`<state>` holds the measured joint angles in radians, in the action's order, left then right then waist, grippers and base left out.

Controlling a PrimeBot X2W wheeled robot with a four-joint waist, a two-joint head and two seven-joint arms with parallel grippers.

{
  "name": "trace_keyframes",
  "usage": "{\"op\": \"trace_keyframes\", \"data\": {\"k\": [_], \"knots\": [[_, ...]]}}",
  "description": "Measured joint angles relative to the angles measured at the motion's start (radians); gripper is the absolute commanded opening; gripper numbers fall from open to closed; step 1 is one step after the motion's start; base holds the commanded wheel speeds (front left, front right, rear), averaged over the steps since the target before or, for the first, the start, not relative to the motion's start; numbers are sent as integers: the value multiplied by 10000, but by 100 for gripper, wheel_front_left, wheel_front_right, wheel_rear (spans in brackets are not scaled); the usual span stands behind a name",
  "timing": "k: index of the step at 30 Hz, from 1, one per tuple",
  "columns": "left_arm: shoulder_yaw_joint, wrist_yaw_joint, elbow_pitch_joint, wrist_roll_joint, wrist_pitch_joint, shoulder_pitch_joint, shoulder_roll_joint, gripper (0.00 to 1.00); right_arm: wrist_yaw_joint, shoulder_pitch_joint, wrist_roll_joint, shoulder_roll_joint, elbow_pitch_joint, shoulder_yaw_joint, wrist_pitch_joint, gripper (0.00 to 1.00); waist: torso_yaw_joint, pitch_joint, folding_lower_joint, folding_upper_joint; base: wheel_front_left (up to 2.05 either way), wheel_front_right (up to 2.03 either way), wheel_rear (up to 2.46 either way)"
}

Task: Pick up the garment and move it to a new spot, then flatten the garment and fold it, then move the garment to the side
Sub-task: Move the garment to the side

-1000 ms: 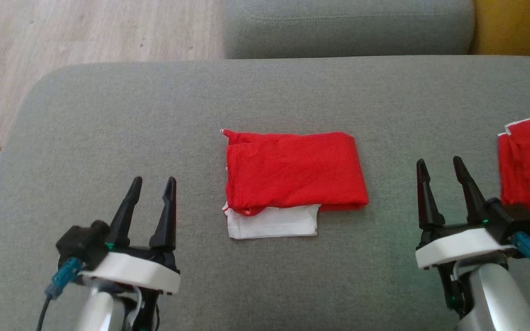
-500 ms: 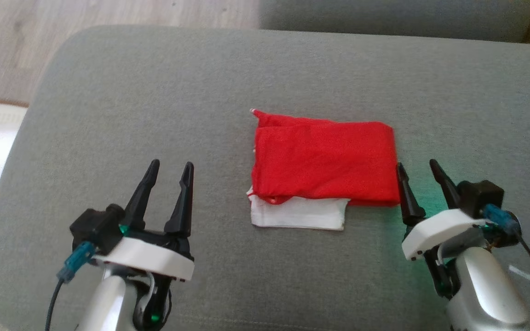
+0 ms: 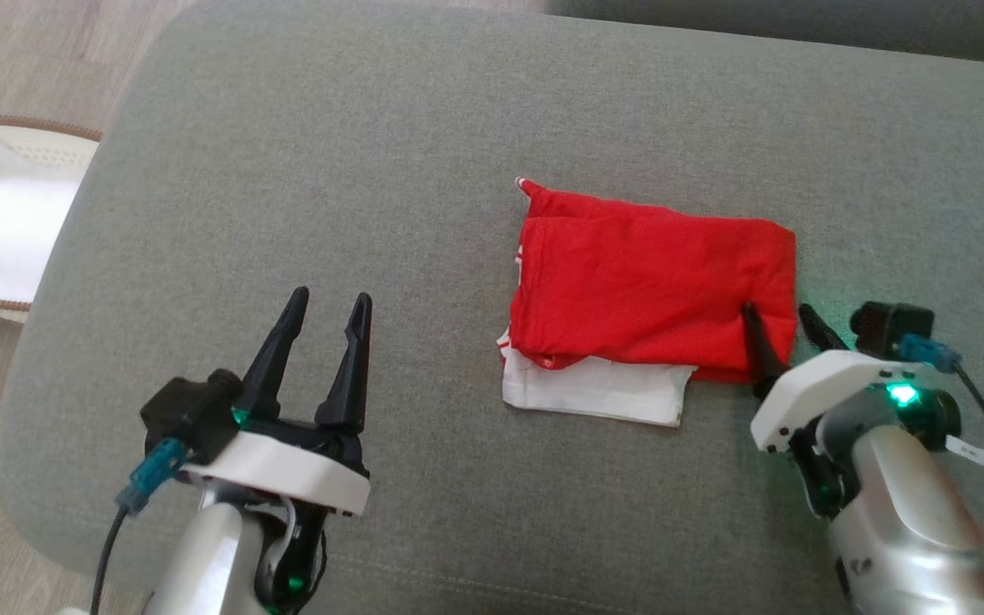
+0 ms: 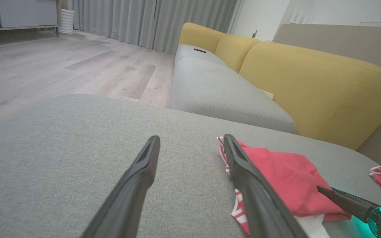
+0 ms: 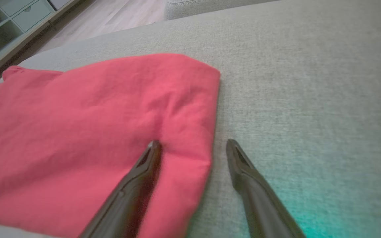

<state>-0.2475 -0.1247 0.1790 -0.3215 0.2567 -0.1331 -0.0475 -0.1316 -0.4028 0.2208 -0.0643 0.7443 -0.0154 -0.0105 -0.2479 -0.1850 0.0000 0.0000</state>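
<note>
- Two fingers of the right claw (image 3: 776,309) are spread across the right edge of the folded red garment (image 3: 646,282).
- Also spread, the left claw (image 3: 331,295) hovers over the grey cushion (image 3: 372,171), apart from the cloth.

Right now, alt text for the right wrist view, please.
The right gripper, open, straddles the side edge of a folded red garment: one dark finger is over the cloth, the other over the bare grey cushion. A green glow tints the cushion at lower right.

L gripper (image 3: 331,295), R gripper (image 3: 776,308) — fingers apart on both
</note>
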Motion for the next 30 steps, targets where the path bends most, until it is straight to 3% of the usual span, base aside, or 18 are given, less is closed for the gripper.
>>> {"op": "trace_keyframes", "data": {"k": [2,3,4,5,6,14,25,30], "knots": [[2,0,15,0,0,-4,0,100,0,-141,50,0,146,-198,0,100,31,-18,0,0,0,0,0],[0,0,27,2,0,-10,0,100,0,-205,-12,-2,211,-297,0,87,61,-18,0,0,0,0,0],[0,0,40,2,0,-17,0,100,0,-246,-127,-2,270,-414,12,87,99,-11,0,0,0,0,0],[0,0,48,4,0,-31,0,100,0,-280,-244,-2,341,-516,48,22,139,4,0,0,0,0,0],[0,0,58,6,0,-46,0,100,0,-305,-366,-6,418,-640,132,0,180,31,1,0,0,0,0],[-130,0,109,180,0,-120,0,100,0,-389,-1275,-420,596,-1572,986,0,813,341,0,0,0,0,0],[-610,0,31,196,0,-178,0,100,0,-1330,-1172,-2886,-756,-3315,769,0,2536,346,0,0,0,0,0],[-1053,0,-207,305,0,-683,2,100,0,-1826,-897,-4224,-1197,-3242,343,0,3335,6,0,0,0,0,0]]}}
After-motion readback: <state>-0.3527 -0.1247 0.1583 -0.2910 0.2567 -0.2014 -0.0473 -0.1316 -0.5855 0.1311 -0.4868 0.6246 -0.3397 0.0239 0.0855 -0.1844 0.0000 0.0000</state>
